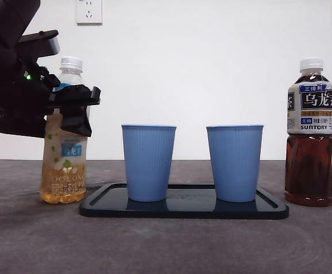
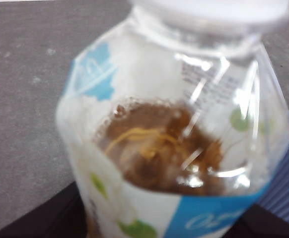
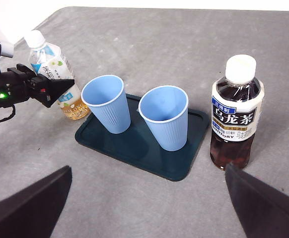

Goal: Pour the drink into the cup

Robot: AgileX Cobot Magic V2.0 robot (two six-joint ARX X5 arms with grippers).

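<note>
On the grey table (image 1: 166, 245) in the front view, a dark tray (image 1: 183, 210) carries two upright blue cups (image 1: 148, 162), side by side and apart. Left of the tray stands a capped oolong bottle (image 1: 64, 171), pale amber tea filling its lower part. The left gripper (image 1: 75, 111) is at its upper body, jaws either side; whether they press it I cannot tell. Right of the tray stands a capped Suntory bottle (image 1: 310, 137) of dark tea.

The left wrist view is filled by the blurred oolong bottle, its white cap (image 2: 214, 10) on.

From the right wrist view, both cups look empty. The right gripper (image 3: 144, 208) hangs well above the table, jaws wide apart, holding nothing.
</note>
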